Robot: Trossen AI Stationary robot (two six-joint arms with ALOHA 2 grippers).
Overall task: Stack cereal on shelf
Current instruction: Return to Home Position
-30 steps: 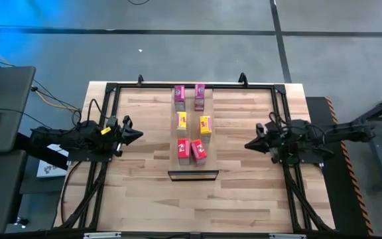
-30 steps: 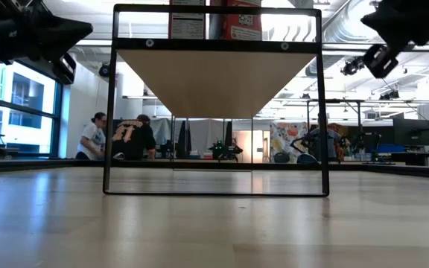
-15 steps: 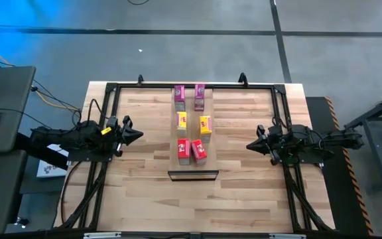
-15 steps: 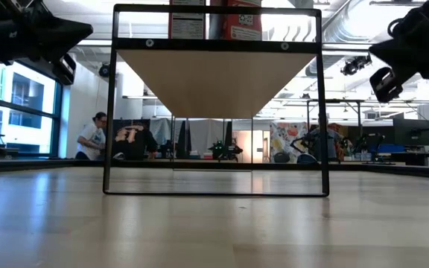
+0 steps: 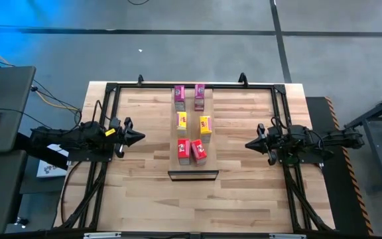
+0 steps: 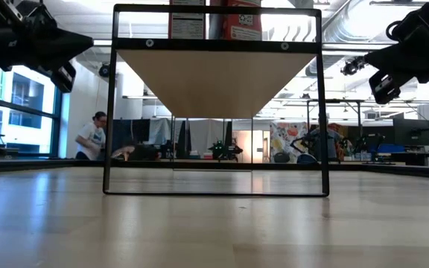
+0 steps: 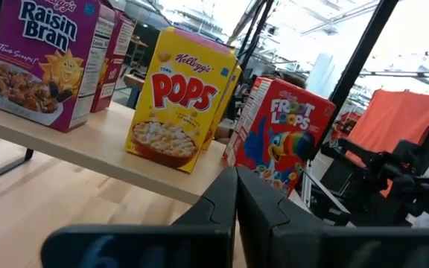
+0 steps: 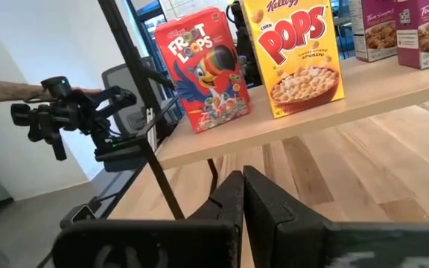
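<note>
The shelf (image 5: 192, 111) is carrying all six cereal boxes (image 5: 182, 121) upright in pairs, two magenta, two yellow and two red, while the left gripper (image 5: 138, 137) and the right gripper (image 5: 249, 145) are hanging over the table (image 5: 144, 179) on either side, fingers pressed together, gripping nothing.

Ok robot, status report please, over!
Left tool shut, empty, left of shelf. Right tool shut, empty, right side. Six cereal boxes on shelf. No obstacle seen.
</note>
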